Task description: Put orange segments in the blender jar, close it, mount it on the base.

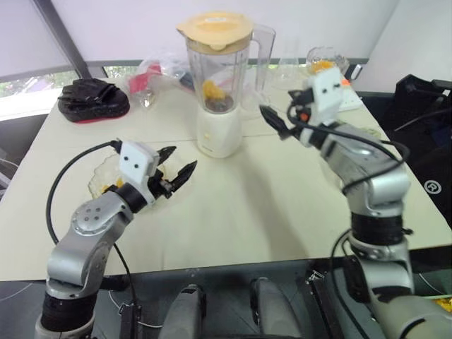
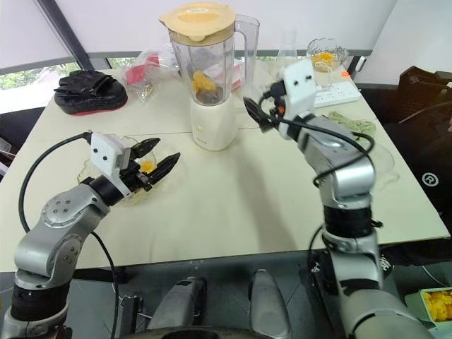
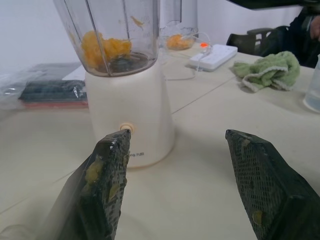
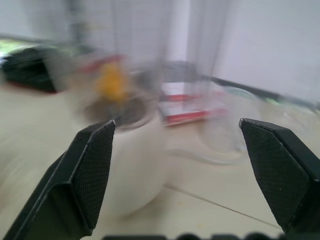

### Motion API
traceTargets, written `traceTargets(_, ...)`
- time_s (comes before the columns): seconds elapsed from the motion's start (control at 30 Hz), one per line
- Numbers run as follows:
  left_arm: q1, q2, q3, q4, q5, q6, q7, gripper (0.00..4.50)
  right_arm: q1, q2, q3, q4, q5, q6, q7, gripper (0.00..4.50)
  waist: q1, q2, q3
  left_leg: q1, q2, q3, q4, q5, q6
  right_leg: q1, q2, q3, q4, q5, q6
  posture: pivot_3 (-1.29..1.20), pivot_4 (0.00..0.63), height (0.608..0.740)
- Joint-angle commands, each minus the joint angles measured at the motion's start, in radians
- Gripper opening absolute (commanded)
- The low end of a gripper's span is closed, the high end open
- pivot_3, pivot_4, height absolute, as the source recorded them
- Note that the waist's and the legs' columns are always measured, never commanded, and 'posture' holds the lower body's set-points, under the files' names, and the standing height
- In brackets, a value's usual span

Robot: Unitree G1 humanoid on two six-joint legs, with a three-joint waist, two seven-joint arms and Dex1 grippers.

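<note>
The table carries everything, and near its far middle the blender jar already stands mounted on the base, with its yellow lid seated on top and the orange segments lying at the bottom over the blades. By the look of it all 3 steps are done: fruit in, jar closed, jar on the base; what is left seems to be only drawing the arms clear. The right gripper hangs just beside the jar's handle side, its 2 fingers spread wide and holding nothing. The left gripper sits nearer the front left, fingers parted about as far, also empty, with bits of pulp stuck to the pads; it hovers over a shallow glass bowl that has a segment in it. Room is generous: the near half of the table is bare between the arms, so both can pull back without crossing anything. The tight spots are the right fingers close to the jar, and the clutter along the far edge: a black pad, a power strip, another bowl of fruit.
</note>
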Motion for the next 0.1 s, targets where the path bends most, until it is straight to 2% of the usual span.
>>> traceTargets(0.03,0.016,0.036,0.070,-0.047,-0.054,0.024,-0.017,3.16,0.116,-0.144,-0.032,-0.113,0.100,-0.010,0.209,4.13,0.003,0.000,0.000,0.000,0.000,0.000,0.001,0.000,0.000,0.001,0.000,0.000,0.000,0.000,0.000,0.00,0.150,0.740)
traceTargets(0.1,0.029,0.053,0.084,-0.055,-0.066,0.034,-0.023,3.16,0.179,-0.209,-0.046,-0.143,0.146,-0.001,0.281,4.13,0.004,-0.001,0.000,0.000,0.000,0.000,0.002,0.000,0.000,0.001,0.000,0.000,0.000,-0.002,-0.002,0.00,0.150,0.740)
